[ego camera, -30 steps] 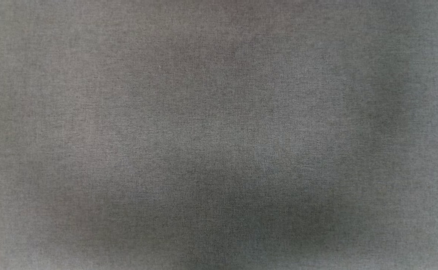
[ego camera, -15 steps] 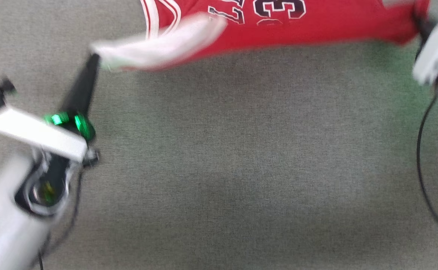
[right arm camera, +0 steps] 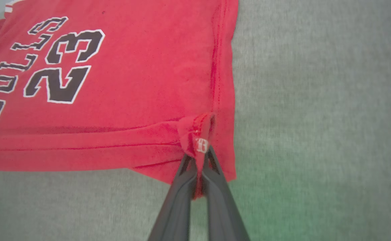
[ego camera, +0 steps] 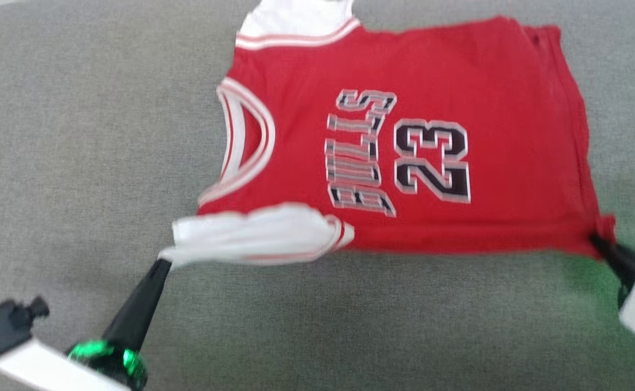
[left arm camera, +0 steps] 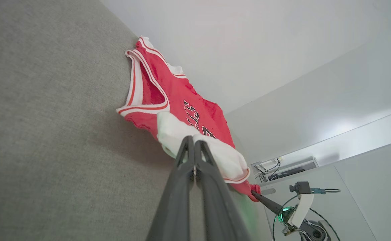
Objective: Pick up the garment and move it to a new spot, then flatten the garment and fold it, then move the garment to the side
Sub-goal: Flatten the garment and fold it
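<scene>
The garment (ego camera: 447, 81), a red jersey T-shirt with white sleeves and dark "BULLS 23" lettering, lies spread on the grey cloth surface, collar to the left and hem to the right. My left gripper (ego camera: 164, 262) is shut on the near white sleeve (ego camera: 257, 233), also seen as the sleeve (left arm camera: 175, 130) pinched at the left gripper (left arm camera: 191, 140). My right gripper (ego camera: 594, 239) is shut on the near hem corner (right arm camera: 198, 134), red cloth bunched between its fingers at the right gripper (right arm camera: 197, 155). The far sleeve (ego camera: 295, 16) lies at the top edge.
Grey fabric surface (ego camera: 78, 136) stretches around the garment, with room to the left and in front. The left wrist view shows pale walls and a shelf with cables (left arm camera: 282, 167) beyond the surface, and my right arm (left arm camera: 299, 207) with a green light.
The head camera has moved: bare grey cloth a second ago, then the garment's lower edge, now the whole garment. Both grippers stay on sleeve and hem corner since half a second ago.
</scene>
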Motion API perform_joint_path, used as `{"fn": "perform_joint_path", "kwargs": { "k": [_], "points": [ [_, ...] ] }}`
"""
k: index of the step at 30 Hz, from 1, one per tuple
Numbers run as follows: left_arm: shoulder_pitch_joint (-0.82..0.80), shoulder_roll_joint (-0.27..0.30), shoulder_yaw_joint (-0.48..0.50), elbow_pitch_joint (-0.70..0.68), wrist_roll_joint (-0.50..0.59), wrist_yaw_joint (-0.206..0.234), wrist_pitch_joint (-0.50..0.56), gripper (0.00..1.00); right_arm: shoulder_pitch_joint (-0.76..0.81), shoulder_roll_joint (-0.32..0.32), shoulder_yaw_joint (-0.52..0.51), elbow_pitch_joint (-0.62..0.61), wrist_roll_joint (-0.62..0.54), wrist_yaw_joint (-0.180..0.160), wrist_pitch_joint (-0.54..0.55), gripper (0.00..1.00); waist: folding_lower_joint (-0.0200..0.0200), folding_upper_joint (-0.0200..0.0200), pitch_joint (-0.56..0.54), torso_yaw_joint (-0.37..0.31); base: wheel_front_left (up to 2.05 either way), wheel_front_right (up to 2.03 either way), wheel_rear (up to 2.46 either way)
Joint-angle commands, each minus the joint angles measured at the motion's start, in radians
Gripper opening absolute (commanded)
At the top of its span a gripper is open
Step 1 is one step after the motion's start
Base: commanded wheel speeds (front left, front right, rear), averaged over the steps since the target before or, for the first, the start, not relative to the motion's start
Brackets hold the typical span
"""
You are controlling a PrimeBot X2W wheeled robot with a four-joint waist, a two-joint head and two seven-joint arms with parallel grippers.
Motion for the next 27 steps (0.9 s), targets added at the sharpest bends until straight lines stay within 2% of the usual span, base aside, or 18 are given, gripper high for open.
{"fn": "perform_joint_path", "kwargs": {
  "k": [1,6,12,19,27],
  "points": [
    [0.033,0.012,0.019,-0.019,0.011,0.002,-0.005,0.00,0.048,0.003,-0.021,-0.035,-0.006,-0.005,0.019,0.00,0.0000,-0.0001,-0.004,0.001,0.00,0.00,0.00],
    [0.150,0.040,0.056,-0.094,0.045,0.002,-0.005,0.00,0.205,0.062,-0.100,-0.214,-0.009,-0.005,0.095,0.00,0.0000,-0.0001,-0.004,0.000,0.00,0.00,0.00],
    [0.018,0.072,0.013,-0.108,0.030,0.002,0.037,0.00,0.167,0.129,-0.136,-0.283,-0.033,-0.004,0.124,0.00,0.0000,-0.0001,0.005,-0.016,0.00,0.00,0.00],
    [-0.239,0.058,-0.020,-0.014,-0.009,0.002,0.132,0.00,-0.004,0.152,-0.102,-0.212,-0.065,-0.003,0.098,0.00,0.0000,-0.0001,0.055,-0.046,0.00,0.00,0.00],
    [-0.452,0.028,-0.026,0.160,-0.062,0.002,0.208,0.00,-0.228,0.165,-0.019,-0.005,-0.093,-0.003,0.051,0.00,0.0000,-0.0001,0.132,-0.084,0.00,0.00,0.00]
  ]
}}
